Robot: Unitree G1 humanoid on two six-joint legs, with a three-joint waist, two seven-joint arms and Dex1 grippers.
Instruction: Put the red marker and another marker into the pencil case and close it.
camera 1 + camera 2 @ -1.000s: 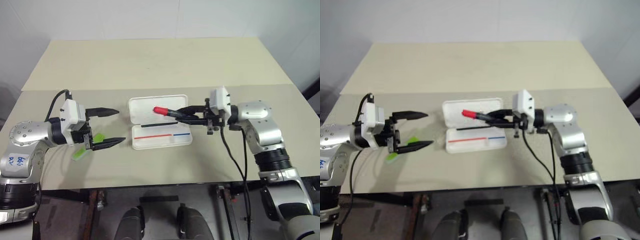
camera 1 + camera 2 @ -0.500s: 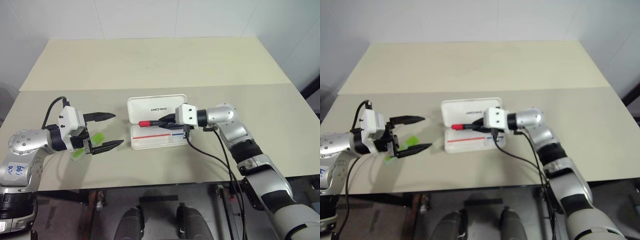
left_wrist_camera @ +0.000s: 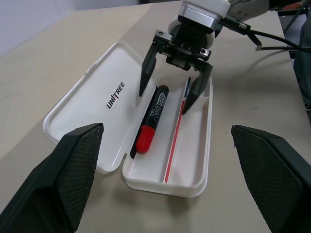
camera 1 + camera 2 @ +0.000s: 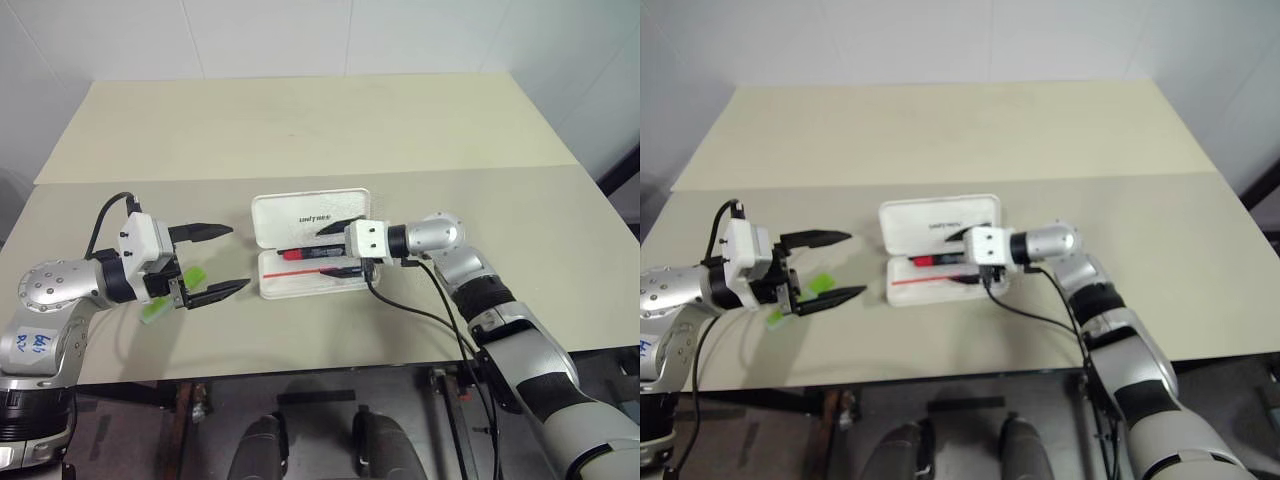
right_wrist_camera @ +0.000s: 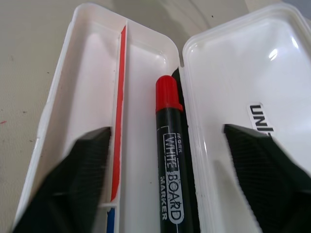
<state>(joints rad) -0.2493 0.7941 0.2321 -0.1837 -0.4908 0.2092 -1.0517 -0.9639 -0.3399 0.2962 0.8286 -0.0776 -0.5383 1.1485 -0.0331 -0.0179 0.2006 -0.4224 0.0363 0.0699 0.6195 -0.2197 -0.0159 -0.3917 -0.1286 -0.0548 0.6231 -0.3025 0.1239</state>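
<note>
Pencil case (image 4: 300, 215): open on the counter (image 4: 300, 130), lid laid flat. Red marker (image 3: 150, 118): lying in the tray along the hinge, released. Right gripper (image 3: 167, 92): jaws wide, astride the marker, holding nothing. Left gripper (image 4: 222, 261): wide, empty, above the light-green marker (image 4: 160, 303), well left of the case.

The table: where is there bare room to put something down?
The table's whole far half behind the case is bare, as is the stretch right of the right tool. It is crowded between the left tool, green marker and case.
</note>
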